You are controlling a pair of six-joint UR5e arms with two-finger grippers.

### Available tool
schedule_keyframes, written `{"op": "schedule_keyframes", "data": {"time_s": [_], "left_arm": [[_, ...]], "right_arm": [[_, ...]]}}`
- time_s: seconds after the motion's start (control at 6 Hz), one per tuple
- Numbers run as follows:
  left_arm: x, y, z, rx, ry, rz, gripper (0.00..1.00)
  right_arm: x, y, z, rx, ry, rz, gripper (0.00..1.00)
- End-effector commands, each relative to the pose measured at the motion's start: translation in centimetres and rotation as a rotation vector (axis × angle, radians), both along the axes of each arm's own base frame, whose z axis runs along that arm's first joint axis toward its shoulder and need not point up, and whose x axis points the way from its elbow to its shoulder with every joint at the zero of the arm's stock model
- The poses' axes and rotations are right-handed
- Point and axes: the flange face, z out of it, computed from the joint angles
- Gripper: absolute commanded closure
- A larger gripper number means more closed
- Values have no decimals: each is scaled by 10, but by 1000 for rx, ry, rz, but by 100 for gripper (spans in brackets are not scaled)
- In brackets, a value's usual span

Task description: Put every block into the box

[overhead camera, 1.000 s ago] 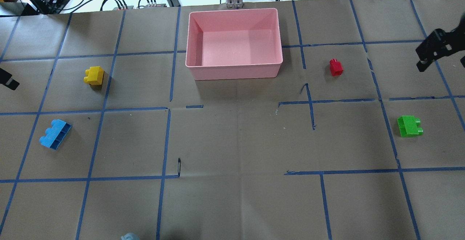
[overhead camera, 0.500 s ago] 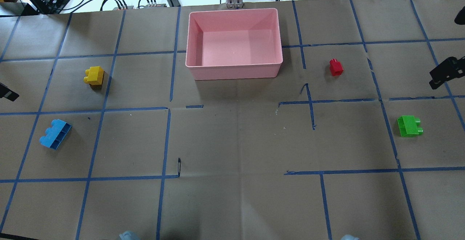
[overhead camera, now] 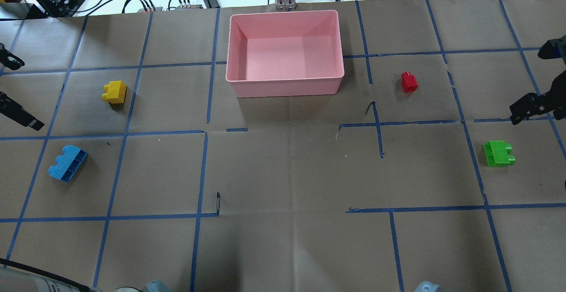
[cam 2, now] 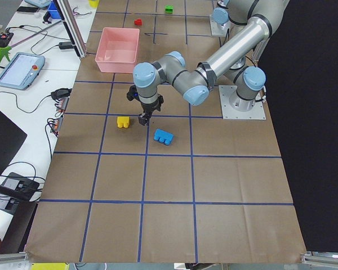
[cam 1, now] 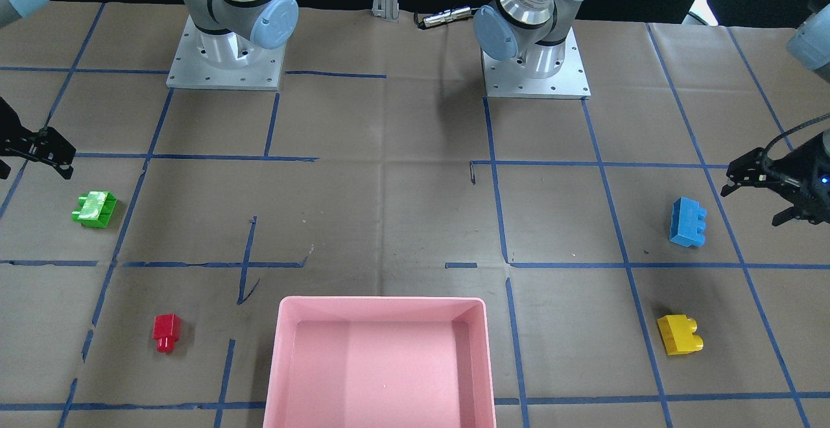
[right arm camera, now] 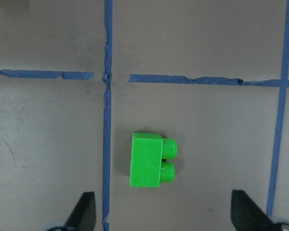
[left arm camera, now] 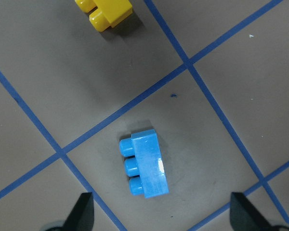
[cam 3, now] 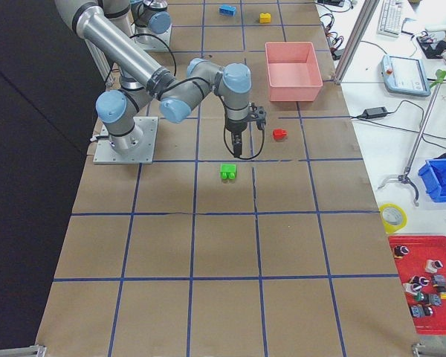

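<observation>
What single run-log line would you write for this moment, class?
box empty | left tool open near blue block | right tool open near green block | yellow block, red block not boxed

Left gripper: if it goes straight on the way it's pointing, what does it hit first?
Most likely the blue block, framed by the open left gripper. It sits off-centre, so the tips may land on the brown paper beside it; depth unclear.

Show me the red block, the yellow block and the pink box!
red block (overhead camera: 410, 83), overhead view, its body.
yellow block (overhead camera: 117, 91), overhead view, its body.
pink box (overhead camera: 287, 87), overhead view, near outer wall.
</observation>
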Motion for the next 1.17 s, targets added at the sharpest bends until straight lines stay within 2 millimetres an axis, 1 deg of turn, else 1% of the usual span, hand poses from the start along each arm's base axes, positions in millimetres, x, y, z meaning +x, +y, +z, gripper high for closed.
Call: {"op": "schedule_keyframes", "data": {"time_s": [0.0, 0.17, 0.33, 0.5, 0.67, 0.83, 1.0], "left_arm": [[-3, 10, -57, -32, 19, 88, 1], [-10, 23, -83, -55, 2, 93, 1], [-16, 31, -104, -60, -1, 82, 1], [-14, 31, -116, -55, 4, 52, 1], [-1, 37, -123, -45, 14, 75, 1], [-1, 38, -128, -45, 29, 67, 1], [-3, 38, -135, -40, 45, 64, 1]], "right_arm": [[-15, 5, -20, -23, 16, -46, 0], [-18, 12, -51, 26, -16, -57, 0], [-22, 12, -67, 54, -38, -68, 0], [-25, 8, -83, 34, -24, -65, 0], [-28, 5, -102, 32, -18, -53, 0], [-26, 7, -112, 51, -32, -50, 0], [-26, 7, -115, 54, -36, -50, 0]]}}
